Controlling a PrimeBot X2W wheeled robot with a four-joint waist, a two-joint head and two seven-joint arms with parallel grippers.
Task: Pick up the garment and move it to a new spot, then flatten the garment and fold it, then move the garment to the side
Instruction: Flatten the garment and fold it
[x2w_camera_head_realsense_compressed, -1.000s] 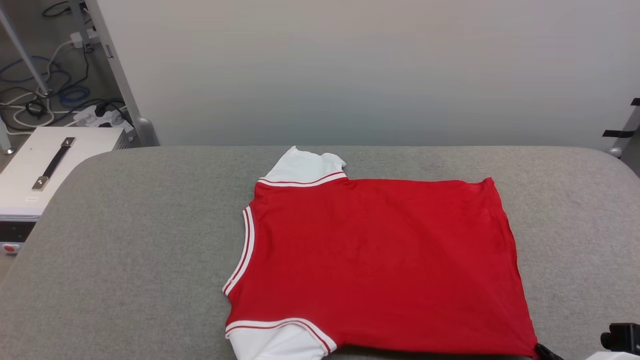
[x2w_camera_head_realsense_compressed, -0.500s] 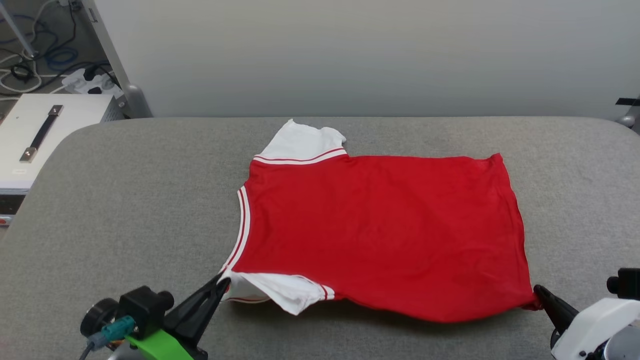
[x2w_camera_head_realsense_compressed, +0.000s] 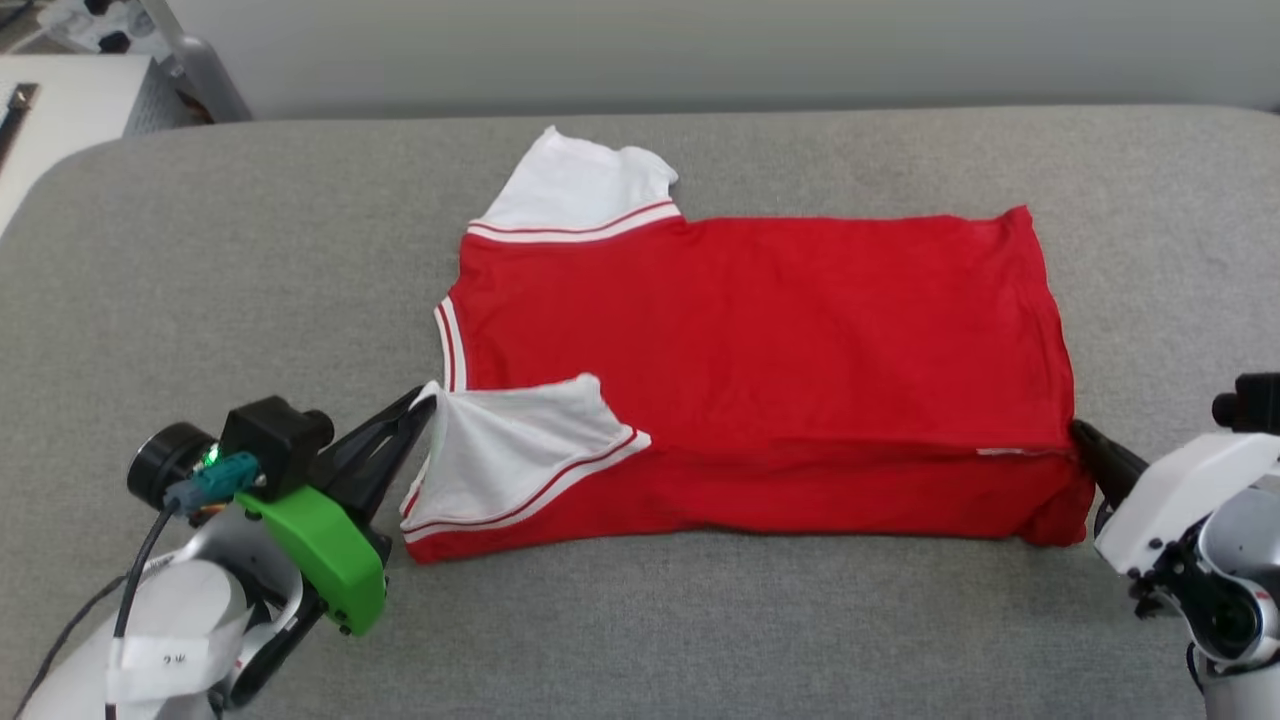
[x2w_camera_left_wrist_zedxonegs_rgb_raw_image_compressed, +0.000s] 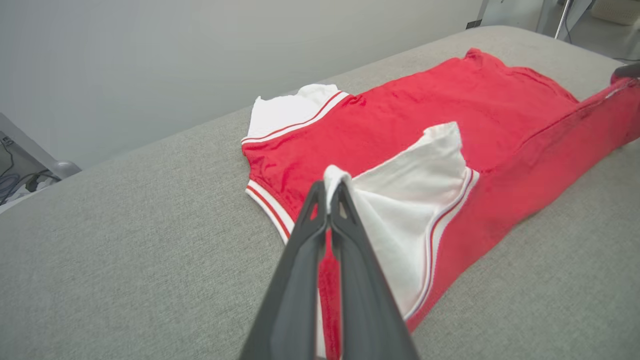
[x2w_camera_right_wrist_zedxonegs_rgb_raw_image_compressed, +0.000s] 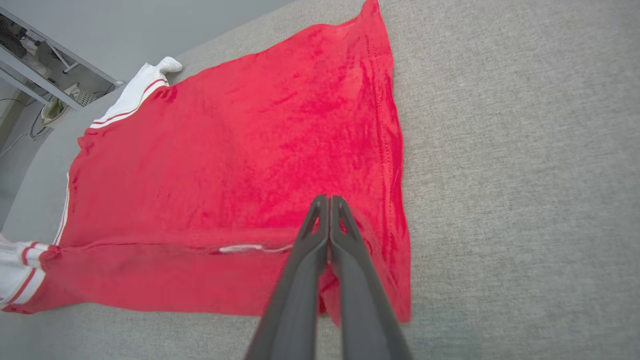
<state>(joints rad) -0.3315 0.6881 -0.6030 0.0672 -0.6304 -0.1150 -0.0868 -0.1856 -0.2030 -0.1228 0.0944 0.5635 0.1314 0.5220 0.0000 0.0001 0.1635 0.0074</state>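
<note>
On the red, white-sleeved jersey T-shirt (x2w_camera_head_realsense_compressed: 760, 330), left end effector (x2w_camera_head_realsense_compressed: 425, 400) pinches the near sleeve, right end effector (x2w_camera_head_realsense_compressed: 1078, 432) the hem corner.

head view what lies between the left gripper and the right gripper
In the head view, the folded-over near edge of the red soft jersey T-shirt with white sleeves stretches from the left gripper to the right gripper.

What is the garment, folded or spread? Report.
Partly folded: the left claw and right claw hold the near edge of the garment turned over its body, white sleeve uppermost.
</note>
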